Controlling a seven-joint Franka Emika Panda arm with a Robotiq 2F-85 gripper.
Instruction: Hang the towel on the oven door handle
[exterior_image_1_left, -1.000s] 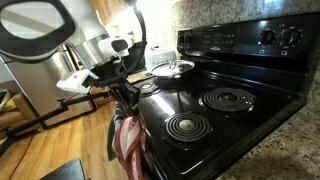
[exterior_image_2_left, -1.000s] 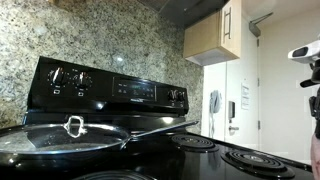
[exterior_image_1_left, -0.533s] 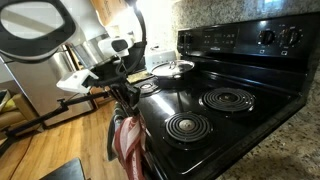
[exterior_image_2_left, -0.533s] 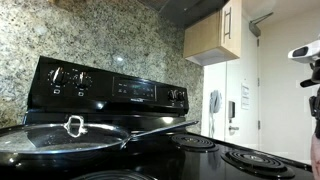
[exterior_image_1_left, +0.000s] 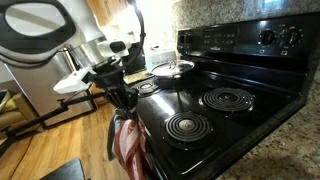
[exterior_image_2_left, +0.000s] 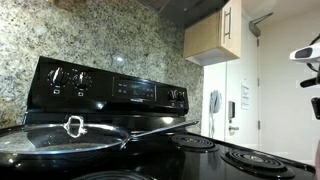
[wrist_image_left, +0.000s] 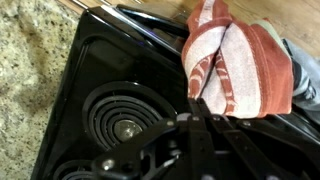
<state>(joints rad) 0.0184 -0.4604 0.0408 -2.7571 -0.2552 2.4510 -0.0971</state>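
The brick-red towel with white stripes hangs bunched in front of the black range's front edge. In the wrist view it lies over that edge, beyond my fingertips. My gripper sits right above the top of the towel. Its fingers are close together, with their tips at the towel's upper edge, pinching a fold. The oven door handle is partly hidden behind the towel and the arm. In an exterior view only part of the arm shows, at the right edge.
The glossy black range has coil burners and a control panel. A steel pan with a lid stands on a burner. A granite counter flanks the stove. A wood floor lies below.
The arm has shifted slightly down and away from the stove front. The towel hangs much as before.
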